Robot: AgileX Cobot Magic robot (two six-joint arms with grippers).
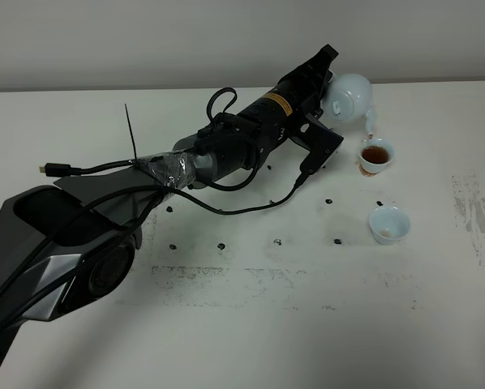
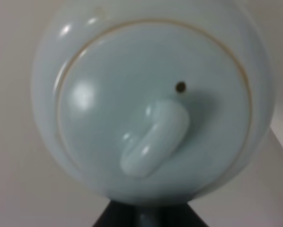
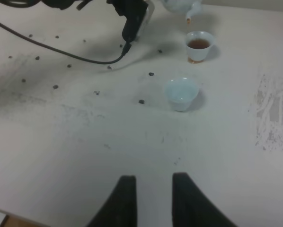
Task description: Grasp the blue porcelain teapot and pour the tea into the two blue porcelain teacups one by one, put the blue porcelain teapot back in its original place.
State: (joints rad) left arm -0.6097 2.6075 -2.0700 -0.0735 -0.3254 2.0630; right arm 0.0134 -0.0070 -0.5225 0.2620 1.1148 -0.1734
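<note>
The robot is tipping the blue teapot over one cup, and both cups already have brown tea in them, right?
Not quite. Only one cup has brown tea: the cup under the spout. The other cup shows no brown tea inside. The exterior high view shows this. The rest is right: the blue teapot is tipped over one cup.

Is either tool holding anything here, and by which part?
The left tool holds the blue porcelain teapot, tilted, at the side opposite its spout; the handle itself is hidden. The right tool holds nothing.
</note>
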